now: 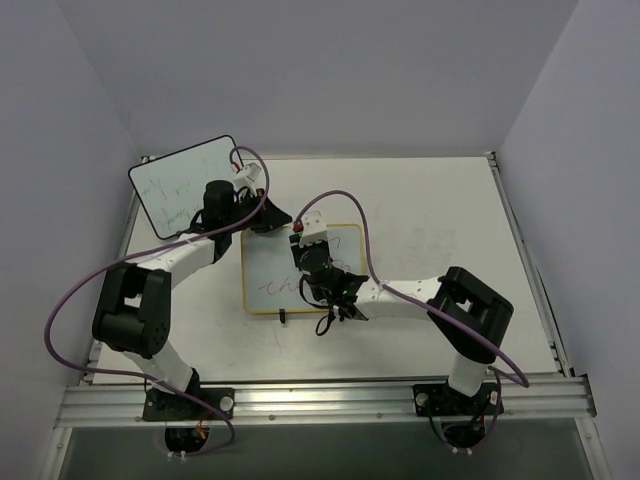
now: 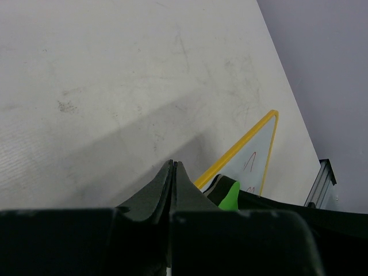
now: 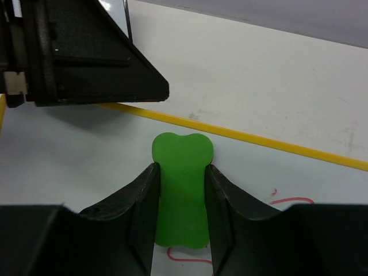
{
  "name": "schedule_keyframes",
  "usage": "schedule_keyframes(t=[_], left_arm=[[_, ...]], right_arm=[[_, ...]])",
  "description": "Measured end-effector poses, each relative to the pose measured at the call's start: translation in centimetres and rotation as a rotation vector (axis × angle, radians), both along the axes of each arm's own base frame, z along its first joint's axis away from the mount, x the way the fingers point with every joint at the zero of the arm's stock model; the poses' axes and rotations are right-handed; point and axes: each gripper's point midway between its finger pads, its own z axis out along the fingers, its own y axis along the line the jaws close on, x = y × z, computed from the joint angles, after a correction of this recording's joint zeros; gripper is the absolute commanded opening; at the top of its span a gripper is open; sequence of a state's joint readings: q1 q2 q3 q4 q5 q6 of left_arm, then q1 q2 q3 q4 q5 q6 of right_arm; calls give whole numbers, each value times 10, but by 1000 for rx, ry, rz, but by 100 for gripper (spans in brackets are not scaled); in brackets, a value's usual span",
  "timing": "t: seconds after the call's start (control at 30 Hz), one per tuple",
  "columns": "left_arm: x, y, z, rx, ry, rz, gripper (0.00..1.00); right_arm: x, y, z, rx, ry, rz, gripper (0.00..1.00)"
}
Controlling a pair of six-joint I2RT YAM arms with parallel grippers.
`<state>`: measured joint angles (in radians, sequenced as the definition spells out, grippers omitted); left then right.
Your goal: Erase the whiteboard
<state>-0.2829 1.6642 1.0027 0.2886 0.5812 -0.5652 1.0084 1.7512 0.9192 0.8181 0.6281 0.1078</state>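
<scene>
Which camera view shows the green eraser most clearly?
The right wrist view. There the green eraser sits in the middle, gripped by the right hand, over the whiteboard. The left wrist view shows only a small green corner of it. In the top view the right arm hides it almost entirely.

Black-framed whiteboard point(image 1: 185, 190): at the far-left corner of the tabletop, set askew to its edges and apparently propped up; thin black frame, rounded corners, faint greenish scribbles on its pale face.
Tabletop point(image 1: 440, 210): white and matte, with faint grey scuffs across the far-right part; the left wrist view shows fine scratches and a small dark smudge point(image 2: 66, 106).
Near rail point(image 1: 330, 400): silver slotted metal bar running along the near edge of the tabletop.
Side rail point(image 1: 528, 265): narrow metal strip along the right edge.
Walls point(image 1: 330, 70): plain pale panels closing the back and both sides.
</scene>
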Motion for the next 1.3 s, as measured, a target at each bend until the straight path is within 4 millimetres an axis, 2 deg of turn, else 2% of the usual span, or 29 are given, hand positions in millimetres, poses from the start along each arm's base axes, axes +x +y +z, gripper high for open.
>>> schedule_keyframes(t=[0.17, 0.33, 0.53, 0.83, 0.97, 1.1, 1.3], left_arm=[[-1, 0, -1, 1, 3, 0, 2], [-1, 0, -1, 1, 3, 0, 2], [-1, 0, -1, 1, 1, 0, 2], [0, 0, -1, 0, -1, -1, 2], [0, 0, 0, 0, -2, -1, 2], [0, 0, 0, 0, -2, -1, 2], [0, 0, -1, 0, -1, 0, 2]], right_arm=[[-5, 6, -1, -5, -2, 14, 0], [-7, 1, -2, -2, -3, 4, 0], [-13, -28, -7, -9, 5, -41, 0], [-11, -93, -5, -14, 12, -169, 0], [-11, -110, -2, -5, 12, -205, 0], [-10, -112, -1, -2, 13, -208, 0], [-8, -104, -6, 5, 19, -182, 0]])
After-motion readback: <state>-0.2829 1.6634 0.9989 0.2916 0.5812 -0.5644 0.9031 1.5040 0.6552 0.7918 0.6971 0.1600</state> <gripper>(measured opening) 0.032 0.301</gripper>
